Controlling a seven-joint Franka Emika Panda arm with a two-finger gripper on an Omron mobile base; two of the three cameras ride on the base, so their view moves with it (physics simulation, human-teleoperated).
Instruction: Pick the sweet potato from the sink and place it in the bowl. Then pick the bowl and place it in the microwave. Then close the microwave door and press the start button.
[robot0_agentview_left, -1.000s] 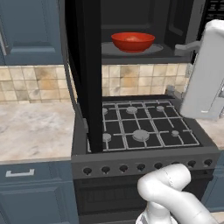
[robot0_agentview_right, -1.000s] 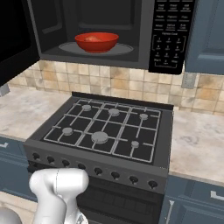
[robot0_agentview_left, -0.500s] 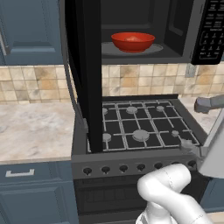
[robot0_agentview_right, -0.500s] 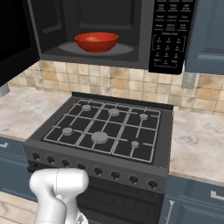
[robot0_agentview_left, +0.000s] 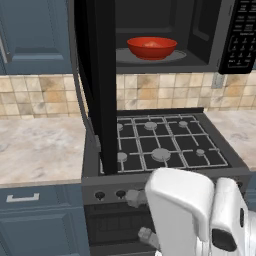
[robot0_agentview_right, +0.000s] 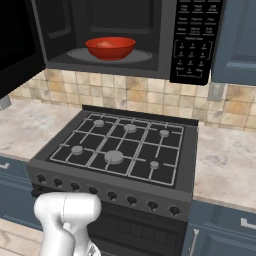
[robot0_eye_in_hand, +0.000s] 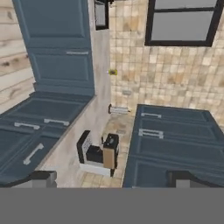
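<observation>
The glossy red bowl (robot0_agentview_left: 151, 47) (robot0_agentview_right: 110, 47) rests inside the microwave (robot0_agentview_left: 200, 30) (robot0_agentview_right: 150, 62), in the middle of its dark cavity. A paler orange patch in the bowl could be the sweet potato; I cannot tell for sure. The microwave door (robot0_agentview_left: 100, 85) (robot0_agentview_right: 15, 45) hangs wide open to the left, edge-on in the left base view. The button strip (robot0_agentview_left: 242, 35) (robot0_agentview_right: 195, 42) sits at the right. My gripper (robot0_eye_in_hand: 113, 178) is open and holds nothing, facing away toward cabinets and a tiled wall. The sink lies out of view.
A black gas stove (robot0_agentview_left: 160, 145) (robot0_agentview_right: 125, 145) with knobs sits under the microwave, with marble counters on both sides. My white arm (robot0_agentview_left: 190, 215) (robot0_agentview_right: 65, 215) hangs low before the stove front. In the hand view, a small appliance (robot0_eye_in_hand: 98, 153) stands on a counter between blue cabinets.
My arm has swung down from beside the microwave's right side to low in front of the stove. The bowl and the open door have not moved.
</observation>
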